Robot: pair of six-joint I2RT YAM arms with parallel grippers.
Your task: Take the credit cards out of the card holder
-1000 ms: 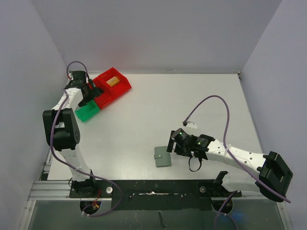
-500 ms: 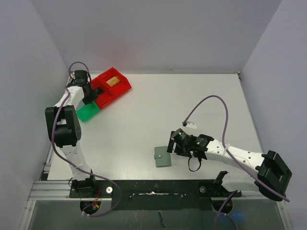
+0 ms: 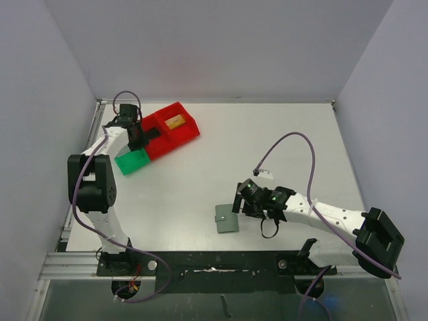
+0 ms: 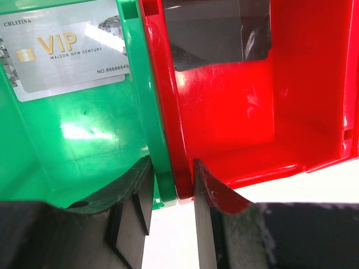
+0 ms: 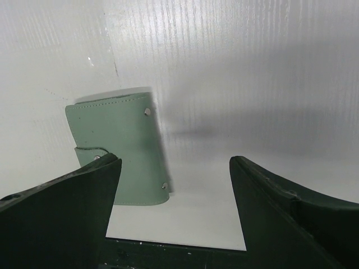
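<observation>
card holder (image 5: 118, 151) flat near front edge of desk (image 5: 235, 67): thin, soft, light, likely to slide, so you pin one side and lift its flap | right gripper (image 5: 174, 168) spread above it, empty | far left: left gripper (image 4: 171, 168) clamped on joined bins (image 4: 162, 129)

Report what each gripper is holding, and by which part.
Left gripper clamps the green bin and red bin by their adjoining walls. Right gripper holds nothing; its jaws stand open near the card holder.

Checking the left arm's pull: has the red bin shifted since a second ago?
Yes. The red bin has slid right, away from the left edge of the table.
</observation>
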